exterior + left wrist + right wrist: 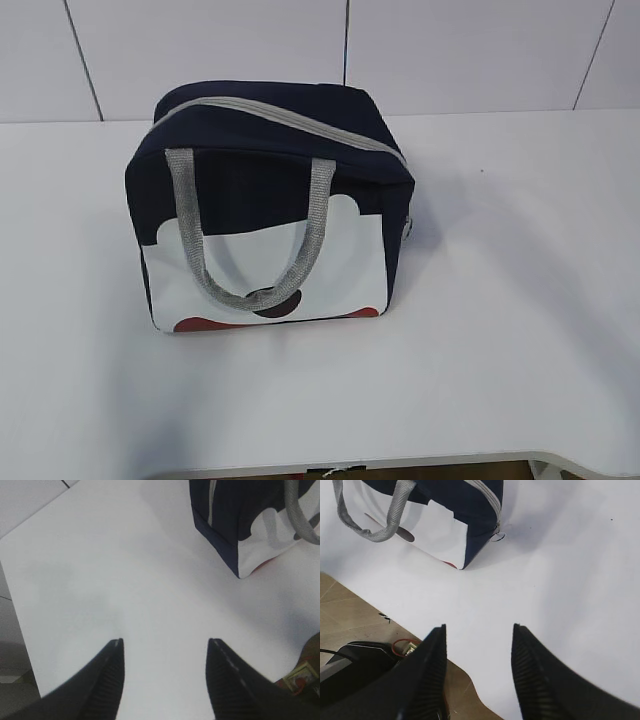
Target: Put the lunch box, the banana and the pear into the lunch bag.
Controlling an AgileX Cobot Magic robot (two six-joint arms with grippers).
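The lunch bag stands upright on the white worktop, toward the back edge and a little left of the middle, with its zipper run across the top and apparently closed, though the far end is hard to make out. Its grey handles hang down over the white front panel, out of the way of the zipper. The metal ring pull dangles at the bag's right end, the natural place to start if the bag has to be unzipped.

No lunch box, banana or pear shows in any view (they may be inside the bag already, or simply out of frame).

The left end effector hovers over bare worktop near the front left, jaws spread and holding nothing, with the bag's corner ahead of it. The right end effector hangs over the front edge of the worktop, likewise spread and empty, well apart from the bag. Both are on the move, clear of the bag.
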